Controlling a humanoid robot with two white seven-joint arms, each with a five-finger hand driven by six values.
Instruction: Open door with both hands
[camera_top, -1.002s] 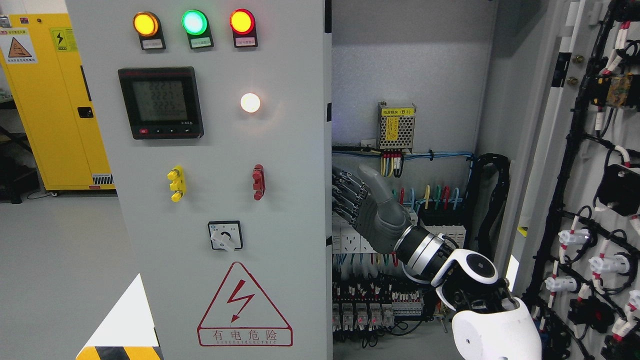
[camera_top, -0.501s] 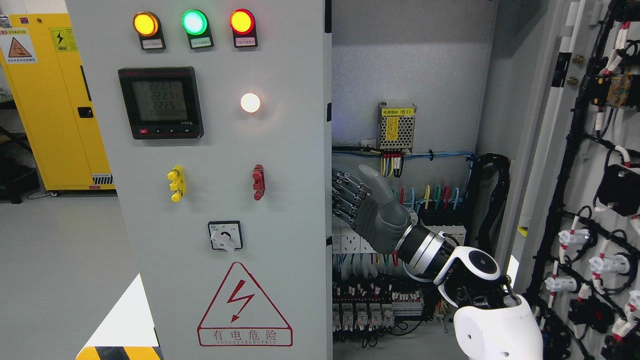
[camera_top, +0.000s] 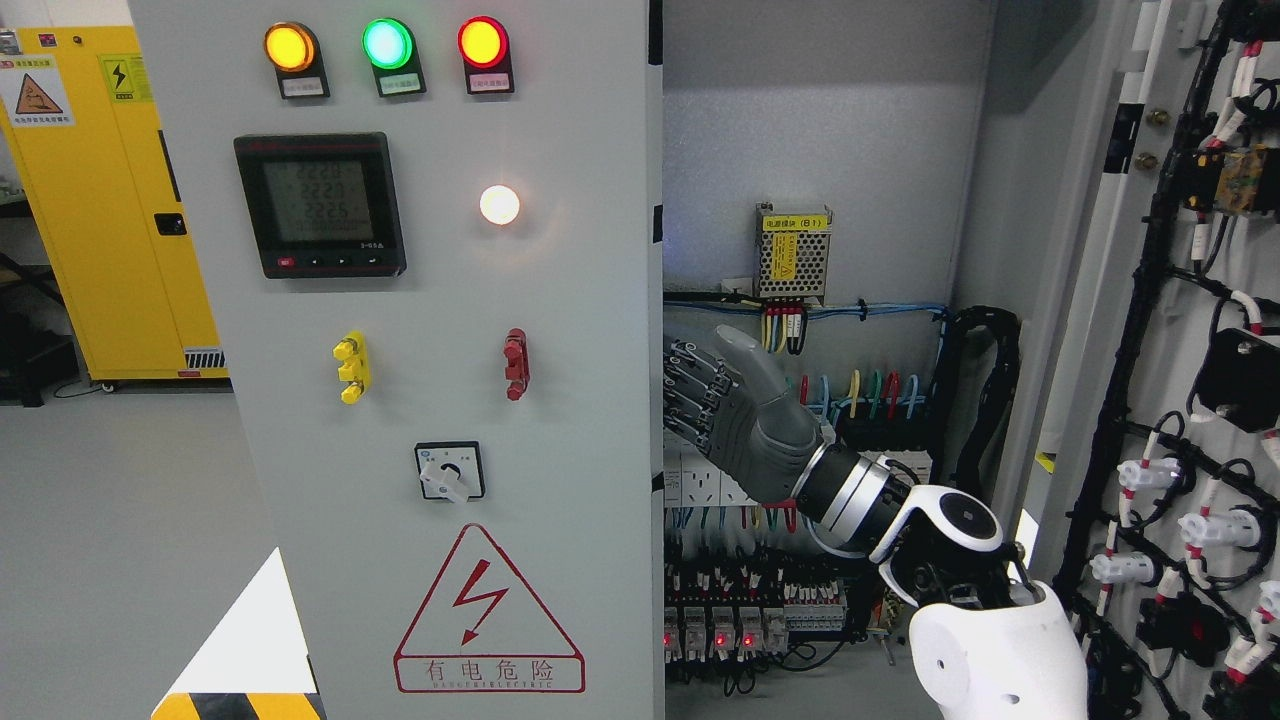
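Just left of right hand (camera_top: 725, 405): left door (camera_top: 440, 380) edge, touching fingertips. Fingers extended, pressed together, gripping nothing. Over last second hand and forearm crept slightly right and higher; door unmoved. Judgement: push barely started. Right door (camera_top: 1180, 350) already swung wide.

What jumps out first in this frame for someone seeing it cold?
Probably the three lit pilot lamps, amber, green and red, in a row at the top of the grey cabinet door, with the red lightning warning triangle low on the same door. Next, the right robot hand, fingers extended at that door's right edge, in front of the exposed wiring inside the open cabinet.
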